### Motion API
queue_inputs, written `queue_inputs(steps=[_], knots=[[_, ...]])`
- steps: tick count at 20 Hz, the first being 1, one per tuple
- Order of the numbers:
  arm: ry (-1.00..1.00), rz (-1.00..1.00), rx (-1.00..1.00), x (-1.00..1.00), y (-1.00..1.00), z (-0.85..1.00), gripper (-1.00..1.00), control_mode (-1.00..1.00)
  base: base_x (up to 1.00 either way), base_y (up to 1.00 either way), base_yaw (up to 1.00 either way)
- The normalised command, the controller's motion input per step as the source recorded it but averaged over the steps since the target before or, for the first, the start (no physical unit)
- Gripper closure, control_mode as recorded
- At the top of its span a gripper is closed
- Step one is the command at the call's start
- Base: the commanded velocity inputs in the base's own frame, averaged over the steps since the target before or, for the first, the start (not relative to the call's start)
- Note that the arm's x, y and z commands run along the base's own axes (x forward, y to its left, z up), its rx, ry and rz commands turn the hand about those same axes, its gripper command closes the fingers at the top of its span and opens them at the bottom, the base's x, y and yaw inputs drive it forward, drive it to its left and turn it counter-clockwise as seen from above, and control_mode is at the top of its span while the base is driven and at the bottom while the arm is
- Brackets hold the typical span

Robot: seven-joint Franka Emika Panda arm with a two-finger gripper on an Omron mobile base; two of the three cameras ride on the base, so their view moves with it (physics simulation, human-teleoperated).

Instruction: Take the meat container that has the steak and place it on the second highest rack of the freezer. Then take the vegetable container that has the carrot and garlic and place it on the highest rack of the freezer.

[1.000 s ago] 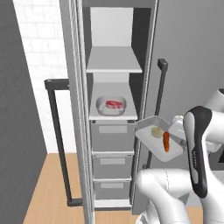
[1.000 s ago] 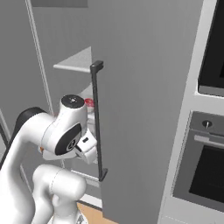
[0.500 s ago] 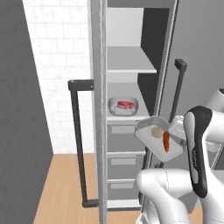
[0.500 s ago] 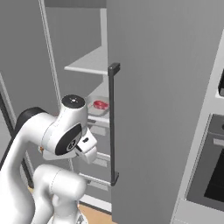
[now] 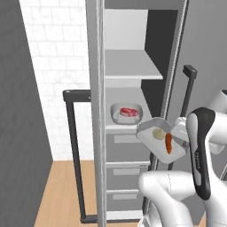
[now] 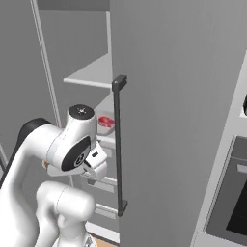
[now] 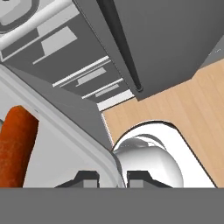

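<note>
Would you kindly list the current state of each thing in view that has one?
freezer: door open.
meat container: on the second highest rack, steak inside.
vegetable container: held up, tilted, carrot and garlic inside.
highest rack: bare.
gripper: jaws shut on the vegetable container's rim.

Tall clear space above the highest rack [image 5: 128,70]. Lower rack [image 5: 122,127] partly taken by the steak container [image 5: 127,113]. Open doors with bar handles [image 5: 74,150] flanking the opening on both sides.
</note>
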Motion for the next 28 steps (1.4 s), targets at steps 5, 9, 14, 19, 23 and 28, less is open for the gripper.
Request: queue_inputs(steps=[5,9,14,19,23,28], knots=[[0.00,0.00,0.00,0.00,0.00,0.00,1.00,1.00,0.27,0.08,0.00],[0.00,0.00,0.00,0.00,0.00,0.00,1.00,1.00,0.50,0.21,0.00],[0.00,0.00,0.00,0.00,0.00,0.00,1.00,1.00,0.29,0.20,0.00],[0.00,0.00,0.00,0.04,0.08,0.16,1.00,-1.00,0.23,0.19,0.00],[0.00,-0.08,0.00,0.17,0.11,0.98,1.00,-1.00,0.00,0.00,0.00],[0.00,-0.21,0.00,0.46,0.02,0.77,1.00,-1.00,0.00,0.00,0.00]])
